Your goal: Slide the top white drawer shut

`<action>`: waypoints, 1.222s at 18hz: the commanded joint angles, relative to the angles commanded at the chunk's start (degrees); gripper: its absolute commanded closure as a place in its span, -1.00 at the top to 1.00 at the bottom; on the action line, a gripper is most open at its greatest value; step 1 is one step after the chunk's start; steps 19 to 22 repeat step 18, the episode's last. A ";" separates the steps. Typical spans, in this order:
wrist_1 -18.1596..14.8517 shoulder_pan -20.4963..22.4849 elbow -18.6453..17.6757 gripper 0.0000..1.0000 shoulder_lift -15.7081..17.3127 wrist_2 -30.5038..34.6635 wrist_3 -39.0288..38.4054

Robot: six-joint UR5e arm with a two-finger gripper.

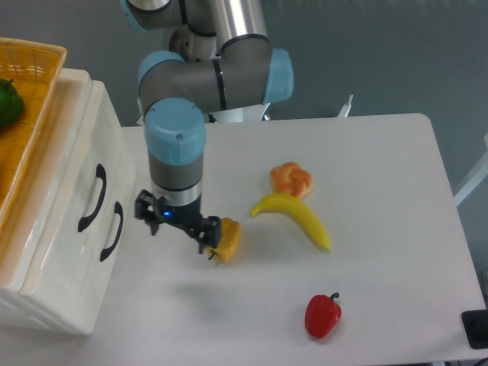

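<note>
Writing/labels: none readable on any object, the arm or the cabinet.
Surface: white table [381, 168] with rounded corners, matte, lit evenly; faint shadow under the arm.
Room: plain grey-blue floor behind the table; a white frame part at the right edge and a small black object at the bottom right corner, too cut off to identify.
Cabinet: glossy white plastic unit [46, 305] at the left, seen from above at an angle.
Top white drawer: [80, 175] front panel sits flush with the cabinet face, black curved handle [92, 197] showing; uppermost of the two.
Lower white drawer: [91, 259] also flush, matching black handle [113, 231] just beside the upper one.
Basket: orange wicker basket [27, 114] on top of the cabinet, with a green pepper [8, 103] partly in frame.
Arm: UR5e [198, 76], silver links and light blue joint caps, wrist pointing down at the table.
Gripper: [180, 222] black, fingers spread apart, holding nothing; clear of the drawer handles, right finger at the yellow pepper's edge in the image.
Yellow pepper: [228, 239] on the table; contact with the finger cannot be told.
Banana: [297, 217] right of the yellow pepper.
Pastry: orange twisted bun [290, 178], touching the banana's upper end.
Red pepper: [322, 315] near the front edge, well apart from the rest.
</note>
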 joint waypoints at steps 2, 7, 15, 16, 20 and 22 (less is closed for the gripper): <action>0.09 1.58 0.18 1.00 -0.09 1.57 8.51; 0.44 6.94 0.18 1.00 -0.09 5.36 22.60; 0.70 15.21 1.41 1.00 0.00 5.01 32.37; 0.79 15.47 1.67 1.00 -0.09 4.92 32.98; 0.79 16.44 2.02 1.00 0.00 4.40 33.69; 0.79 16.44 2.02 1.00 0.00 4.40 33.69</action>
